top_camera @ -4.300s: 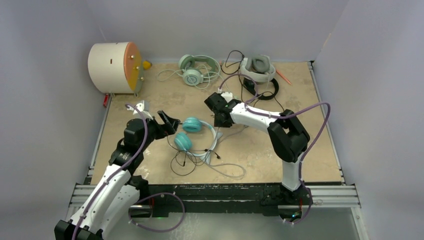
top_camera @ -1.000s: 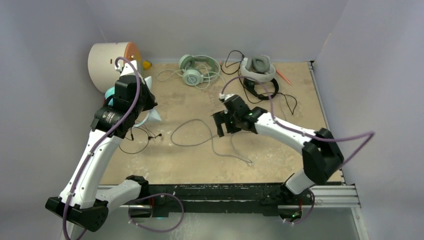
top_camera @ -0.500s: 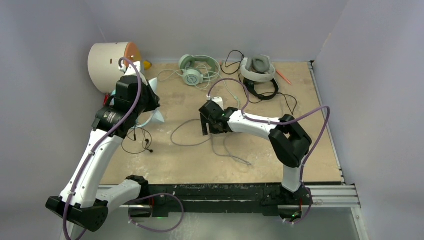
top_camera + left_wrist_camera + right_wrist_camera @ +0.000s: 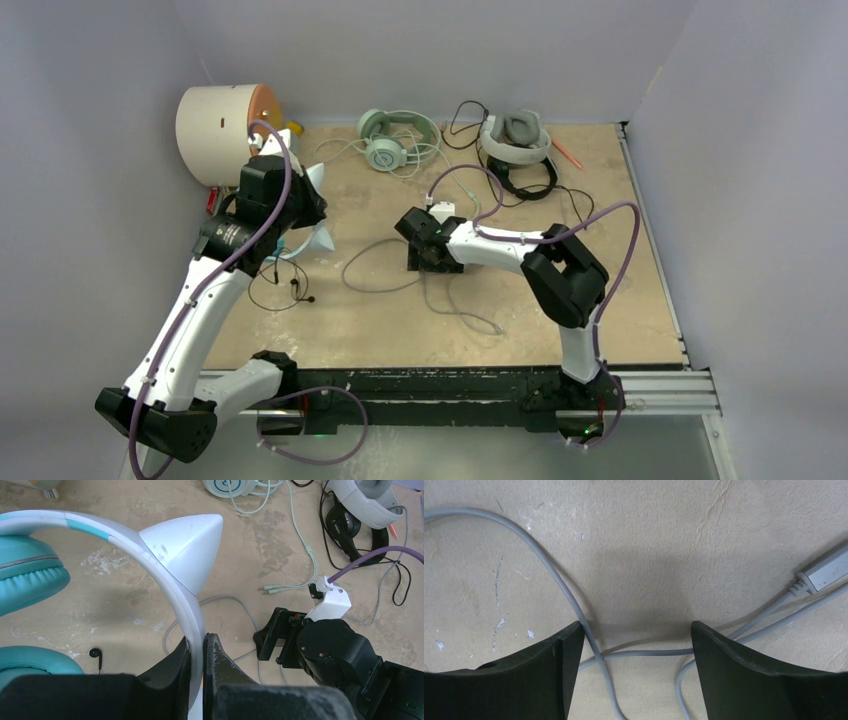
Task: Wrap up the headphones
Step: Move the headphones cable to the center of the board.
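My left gripper (image 4: 204, 642) is shut on the white band (image 4: 165, 575) of the small headphones with teal cups (image 4: 30, 580) and holds them above the table's left side (image 4: 300, 212). A separate grey cable (image 4: 372, 285) trails in loops across the middle of the table. My right gripper (image 4: 420, 258) is down over that cable. In the right wrist view its jaws (image 4: 638, 635) stand open astride crossing strands of the grey cable (image 4: 549, 570). At the back lie the mint-green headphones (image 4: 385, 140), the white-and-grey headphones (image 4: 515, 135) and the thin black headphones (image 4: 530, 180).
A cream drum (image 4: 225, 125) with an orange face stands at the back left, close behind my left wrist. A thin black cord (image 4: 275, 290) hangs in a loop under the held headset. An orange pen (image 4: 567, 153) lies at the back right.
My right gripper has moved left and down onto the grey cable, its jaws now opened wide. My left arm has carried the teal headset up, slightly left and back.
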You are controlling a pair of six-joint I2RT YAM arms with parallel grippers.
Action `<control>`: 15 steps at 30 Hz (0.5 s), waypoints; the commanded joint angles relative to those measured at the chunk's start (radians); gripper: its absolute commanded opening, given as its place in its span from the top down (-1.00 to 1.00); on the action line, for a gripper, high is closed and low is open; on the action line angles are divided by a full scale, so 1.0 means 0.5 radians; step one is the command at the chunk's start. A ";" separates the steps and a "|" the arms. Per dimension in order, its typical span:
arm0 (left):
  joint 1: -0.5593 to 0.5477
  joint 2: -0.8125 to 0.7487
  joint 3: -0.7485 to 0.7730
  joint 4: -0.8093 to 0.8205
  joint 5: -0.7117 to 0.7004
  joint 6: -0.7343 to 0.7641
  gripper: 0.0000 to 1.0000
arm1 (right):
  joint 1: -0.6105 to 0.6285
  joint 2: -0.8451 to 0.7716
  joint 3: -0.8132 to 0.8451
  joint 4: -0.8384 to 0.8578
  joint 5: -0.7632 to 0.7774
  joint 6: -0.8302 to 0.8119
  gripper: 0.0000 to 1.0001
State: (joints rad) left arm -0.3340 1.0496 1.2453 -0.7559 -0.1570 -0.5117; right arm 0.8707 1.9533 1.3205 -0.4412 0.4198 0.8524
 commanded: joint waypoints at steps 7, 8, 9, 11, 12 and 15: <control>0.008 -0.047 -0.018 0.163 -0.030 0.078 1.00 | 0.012 0.049 0.014 -0.237 0.182 0.022 -0.08; 0.008 -0.048 -0.019 0.162 -0.027 0.080 1.00 | 0.009 0.052 0.009 -0.266 0.214 0.015 0.05; 0.008 -0.044 -0.016 0.163 -0.024 0.081 1.00 | 0.009 0.049 0.003 -0.310 0.263 0.017 0.17; 0.008 -0.046 -0.015 0.156 -0.024 0.085 1.00 | -0.016 0.021 -0.030 -0.399 0.399 0.042 0.33; 0.008 -0.049 -0.015 0.156 -0.024 0.087 1.00 | -0.055 -0.007 -0.059 -0.444 0.445 0.062 0.40; 0.008 -0.059 -0.017 0.155 -0.030 0.088 1.00 | -0.295 -0.164 -0.241 -0.427 0.441 0.050 0.58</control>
State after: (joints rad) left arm -0.3340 1.0492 1.2285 -0.7483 -0.1520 -0.5106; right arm 0.8536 1.9484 1.3067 -0.5373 0.5598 0.8715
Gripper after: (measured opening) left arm 0.058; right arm 0.242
